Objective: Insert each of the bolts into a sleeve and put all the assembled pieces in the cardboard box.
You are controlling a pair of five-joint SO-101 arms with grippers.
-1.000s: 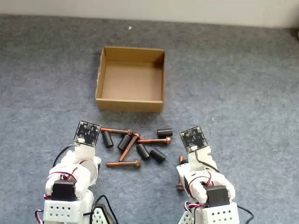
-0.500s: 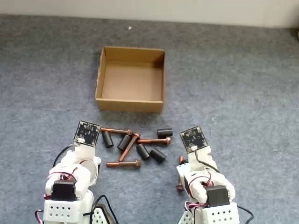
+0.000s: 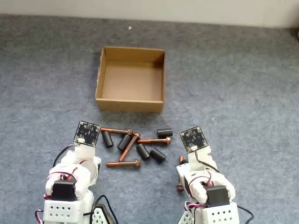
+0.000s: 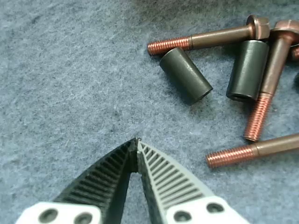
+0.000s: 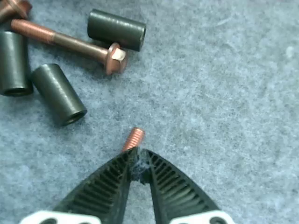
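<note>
Several copper bolts and black sleeves lie loose on the grey carpet between the arms, below the open cardboard box [image 3: 131, 79]. In the high view one bolt [image 3: 123, 164] lies nearest the left arm [image 3: 74, 172] and another [image 3: 157, 155] nearest the right arm [image 3: 201, 182]. My left gripper [image 4: 137, 141] is shut and holds nothing, short of a sleeve [image 4: 186, 74] and a bolt [image 4: 210, 37]. My right gripper [image 5: 138, 153] is shut, and the threaded end of a bolt [image 5: 133, 138] pokes out from under its tips. A sleeve [image 5: 58, 93] and a bolt [image 5: 70, 42] lie beyond.
The cardboard box has nothing in it and stands past the pile, toward the back of the table. Bare carpet [image 3: 243, 93] stretches to both sides of the box and the parts.
</note>
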